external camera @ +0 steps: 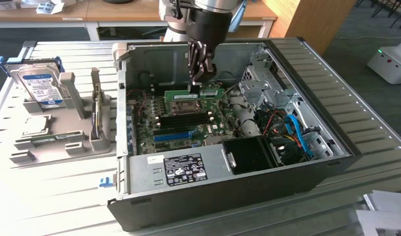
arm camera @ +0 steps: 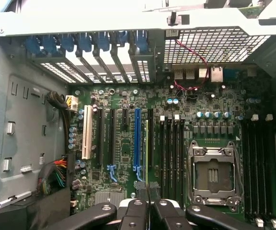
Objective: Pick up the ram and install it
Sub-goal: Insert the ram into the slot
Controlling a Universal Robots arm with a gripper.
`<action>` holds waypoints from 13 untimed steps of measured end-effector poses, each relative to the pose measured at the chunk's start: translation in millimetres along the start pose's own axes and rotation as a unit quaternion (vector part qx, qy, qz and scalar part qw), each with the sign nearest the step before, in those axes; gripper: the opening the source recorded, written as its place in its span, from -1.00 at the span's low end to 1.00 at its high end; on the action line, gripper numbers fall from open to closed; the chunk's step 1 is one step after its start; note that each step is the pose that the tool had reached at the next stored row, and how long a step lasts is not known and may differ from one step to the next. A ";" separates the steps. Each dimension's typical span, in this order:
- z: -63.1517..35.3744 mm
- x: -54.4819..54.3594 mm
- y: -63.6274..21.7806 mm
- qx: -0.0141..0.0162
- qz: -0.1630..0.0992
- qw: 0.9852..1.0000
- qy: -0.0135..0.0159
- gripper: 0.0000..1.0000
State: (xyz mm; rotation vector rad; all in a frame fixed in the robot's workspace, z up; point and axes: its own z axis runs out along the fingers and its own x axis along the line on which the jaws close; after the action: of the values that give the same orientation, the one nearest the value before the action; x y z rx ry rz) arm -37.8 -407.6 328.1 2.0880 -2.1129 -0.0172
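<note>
I see the black two-finger gripper [external camera: 199,82] in the upper centre of the exterior view, lowered into the open dark grey steel computer case [external camera: 331,147]. The case lies on its side on the pale slatted metal counter [external camera: 56,201], so that the green motherboard [external camera: 187,120] faces up toward the arm.

The fingers are pressed together on the ram [external camera: 212,92], a thin green circuit-board stick, pinching it by one long edge. I judge that this grip leaves the opposite contact edge free to meet a slot.

In the wrist view the ram [arm camera: 147,148] appears edge-on as a thin pale-green line running out from the gripper [arm camera: 148,206]. It lies parallel to the black memory slots [arm camera: 171,153], between them and the long blue expansion slot [arm camera: 137,139]. I judge it is held over the board and not yet seated. The square silver processor socket [arm camera: 213,175] sits just beyond the memory slots.
</note>
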 end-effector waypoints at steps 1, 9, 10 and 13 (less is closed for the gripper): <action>0.4 -0.1 -0.1 0.000 0.000 1.000 0.000 -0.76; 4.0 -0.5 -0.5 0.000 0.000 1.000 0.002 -0.76; 4.4 -0.5 -0.6 0.000 0.000 1.000 0.003 -0.76; 5.8 -0.7 -0.8 0.000 0.000 1.000 0.003 -0.76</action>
State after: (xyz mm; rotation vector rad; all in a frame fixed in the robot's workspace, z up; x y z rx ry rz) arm -37.8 -407.6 322.1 2.0844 -2.1101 -0.0096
